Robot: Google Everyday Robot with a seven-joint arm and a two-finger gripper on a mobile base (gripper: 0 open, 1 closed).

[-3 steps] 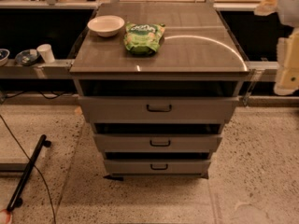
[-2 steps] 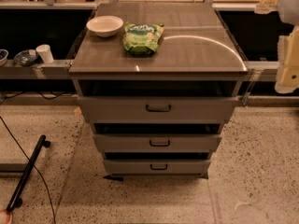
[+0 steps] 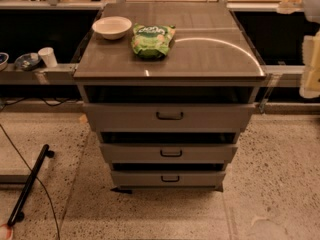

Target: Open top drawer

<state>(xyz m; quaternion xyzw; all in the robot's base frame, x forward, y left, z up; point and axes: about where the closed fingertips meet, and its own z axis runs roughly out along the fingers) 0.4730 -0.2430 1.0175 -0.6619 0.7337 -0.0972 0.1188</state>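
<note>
The grey cabinet top (image 3: 215,59) carries a white bowl (image 3: 112,27), with a green snack bag (image 3: 152,39) lying just right of the bowl. The gripper (image 3: 311,79) hangs far right of the bowl, beyond the top's edge.

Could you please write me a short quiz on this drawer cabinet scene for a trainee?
1. True or false: the gripper, at the view's right edge, touches the top drawer.
2. What lies beside the white bowl on the cabinet top? A) green snack bag B) soda can C) sponge
3. Fill in: the cabinet has ___ drawer fronts.
Key: 1 false; 2 A; 3 three.
</note>
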